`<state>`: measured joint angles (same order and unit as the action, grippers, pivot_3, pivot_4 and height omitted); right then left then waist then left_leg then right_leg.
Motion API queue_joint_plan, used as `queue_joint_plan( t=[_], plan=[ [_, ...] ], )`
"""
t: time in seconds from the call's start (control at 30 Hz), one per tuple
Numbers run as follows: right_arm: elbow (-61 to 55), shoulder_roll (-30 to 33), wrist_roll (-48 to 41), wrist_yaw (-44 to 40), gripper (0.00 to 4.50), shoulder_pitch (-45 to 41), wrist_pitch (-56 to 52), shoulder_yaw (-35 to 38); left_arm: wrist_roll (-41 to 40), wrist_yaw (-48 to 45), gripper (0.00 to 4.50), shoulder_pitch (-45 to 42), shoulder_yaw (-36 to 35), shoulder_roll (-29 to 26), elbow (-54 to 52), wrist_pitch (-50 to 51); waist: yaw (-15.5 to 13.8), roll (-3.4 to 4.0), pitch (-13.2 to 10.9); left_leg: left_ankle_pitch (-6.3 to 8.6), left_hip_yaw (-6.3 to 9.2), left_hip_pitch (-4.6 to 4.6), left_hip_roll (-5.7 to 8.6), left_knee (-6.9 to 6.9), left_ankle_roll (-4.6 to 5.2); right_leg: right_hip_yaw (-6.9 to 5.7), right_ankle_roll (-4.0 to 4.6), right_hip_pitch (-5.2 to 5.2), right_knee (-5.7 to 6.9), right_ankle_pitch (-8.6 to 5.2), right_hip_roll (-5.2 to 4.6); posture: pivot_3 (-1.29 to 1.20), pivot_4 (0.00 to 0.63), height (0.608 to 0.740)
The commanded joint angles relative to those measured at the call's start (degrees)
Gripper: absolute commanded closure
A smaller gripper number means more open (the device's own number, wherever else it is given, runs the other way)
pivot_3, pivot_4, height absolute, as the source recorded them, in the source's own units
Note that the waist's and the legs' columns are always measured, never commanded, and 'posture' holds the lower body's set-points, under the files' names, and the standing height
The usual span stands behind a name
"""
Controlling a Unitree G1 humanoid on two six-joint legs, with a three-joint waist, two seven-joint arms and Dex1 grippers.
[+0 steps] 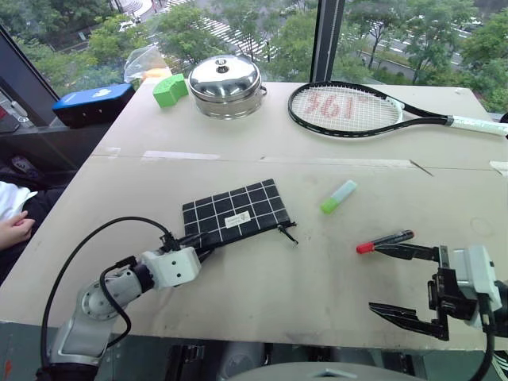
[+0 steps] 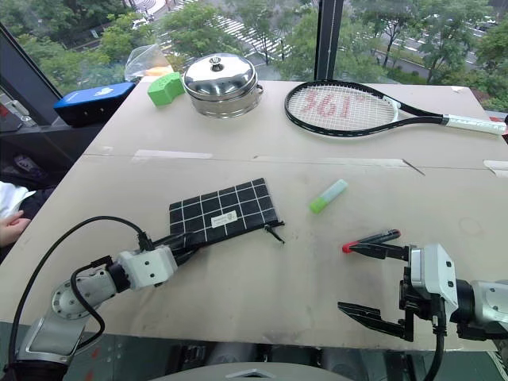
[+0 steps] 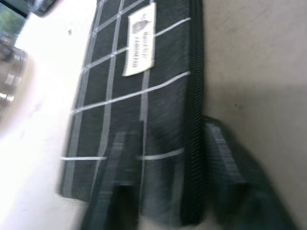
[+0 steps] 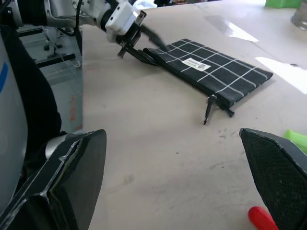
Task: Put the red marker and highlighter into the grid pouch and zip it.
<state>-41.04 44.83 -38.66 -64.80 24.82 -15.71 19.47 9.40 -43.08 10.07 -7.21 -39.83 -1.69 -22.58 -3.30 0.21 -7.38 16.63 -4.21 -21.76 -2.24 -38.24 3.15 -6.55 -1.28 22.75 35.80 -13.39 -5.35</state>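
The grid pouch (image 1: pixel 236 210) lies flat in the middle of the table, label up, its zipper pull (image 1: pixel 287 232) trailing off the right end. My left gripper (image 1: pixel 202 242) is at the pouch's left near corner, its fingers (image 3: pixel 120 187) closing over the zipper edge. To the right of the pouch lies the highlighter (image 1: pixel 339 196), with its green cap toward me. Nearer the front right is the red marker (image 1: pixel 385 240), with its red cap pointing left. My right gripper (image 1: pixel 375 278) stands wide open just in front of the marker, the far finger (image 1: pixel 405 252) beside its barrel, nothing held.
At the back of the table lie a tennis racket (image 1: pixel 357 111), a lidded steel pot (image 1: pixel 225 86) and a green block (image 1: pixel 169 90). A blue box (image 1: pixel 91 103) sits off the back left corner. A person's hand (image 1: pixel 14 228) rests by the left edge.
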Motion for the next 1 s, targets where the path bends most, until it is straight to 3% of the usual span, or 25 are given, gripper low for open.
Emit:
queue_joint_plan(
  t=[0.03,0.23,0.43,0.6,0.77,0.87,0.97,1.0],
  plan=[
    [-2.68,-0.98,-0.35,2.26,0.00,-0.65,0.26,-1.49,-2.45,-1.70,4.44,-0.08,1.18,-0.71,0.06,8.17,0.13,0.15,0.05,0.00,0.02,0.00,0.00,0.00,0.00,-0.02,0.00,0.00,0.00,0.00,0.00,0.00,0.150,0.740],
    [-4.24,-4.40,2.02,14.58,0.00,-7.52,-3.94,-6.88,-11.22,-3.45,4.44,-1.92,0.50,-0.27,-9.24,21.47,0.43,-0.29,-0.16,-0.01,0.03,-0.03,-0.01,0.00,0.01,-0.02,-0.01,0.02,0.00,-0.01,0.00,0.00,0.150,0.740],
    [-3.01,-6.50,8.27,32.19,0.00,-24.47,-21.69,-19.11,-22.06,-3.70,4.44,-9.60,1.61,0.57,-21.05,42.93,1.09,-0.85,-0.45,-0.04,0.04,-0.25,0.01,-0.08,0.00,-0.02,0.02,0.15,-0.02,0.02,0.00,0.00,0.150,0.740],
    [5.62,-15.48,4.30,41.36,0.00,-37.67,-37.21,-23.22,-25.19,-3.42,4.44,-15.51,4.20,0.32,-24.62,52.10,1.74,-0.95,-0.44,-0.19,-0.01,-0.24,0.02,-0.07,-0.26,0.00,0.09,0.05,-0.05,0.24,0.21,0.00,0.150,0.740],
    [13.99,-26.62,1.97,49.63,0.00,-47.47,-47.83,-19.74,-26.04,-3.12,4.44,-19.68,6.18,0.23,-24.59,55.54,2.44,-0.92,-0.46,-0.20,-0.01,-0.26,0.03,-0.05,-0.27,-0.01,0.02,0.05,0.01,0.29,0.42,0.00,0.150,0.740],
    [16.18,-29.99,0.79,50.85,0.71,-49.92,-49.91,-18.17,-26.04,-3.02,4.50,-20.96,7.13,0.37,-24.65,56.19,2.44,-0.92,-0.46,-0.20,-0.01,-0.27,0.06,-0.05,-0.27,-0.03,0.01,0.04,0.01,0.29,0.43,0.00,0.150,0.740],
    [17.02,-31.50,0.98,51.78,2.00,-51.16,-50.68,-17.62,-26.06,-3.02,4.50,-21.16,7.43,0.18,-24.71,56.32,2.51,-0.91,-0.47,-0.20,-0.04,-0.27,0.08,-0.05,-0.27,-0.01,0.00,0.04,0.00,0.30,0.43,0.00,0.150,0.740],
    [17.03,-31.82,0.98,51.96,2.00,-51.44,-50.82,-17.52,-26.09,-3.05,4.50,-21.09,7.43,0.07,-24.71,56.29,2.57,-0.90,-0.47,-0.20,-0.05,-0.26,0.08,-0.05,-0.27,-0.01,0.00,0.04,0.01,0.29,0.44,0.00,0.150,0.740]
  ],
)
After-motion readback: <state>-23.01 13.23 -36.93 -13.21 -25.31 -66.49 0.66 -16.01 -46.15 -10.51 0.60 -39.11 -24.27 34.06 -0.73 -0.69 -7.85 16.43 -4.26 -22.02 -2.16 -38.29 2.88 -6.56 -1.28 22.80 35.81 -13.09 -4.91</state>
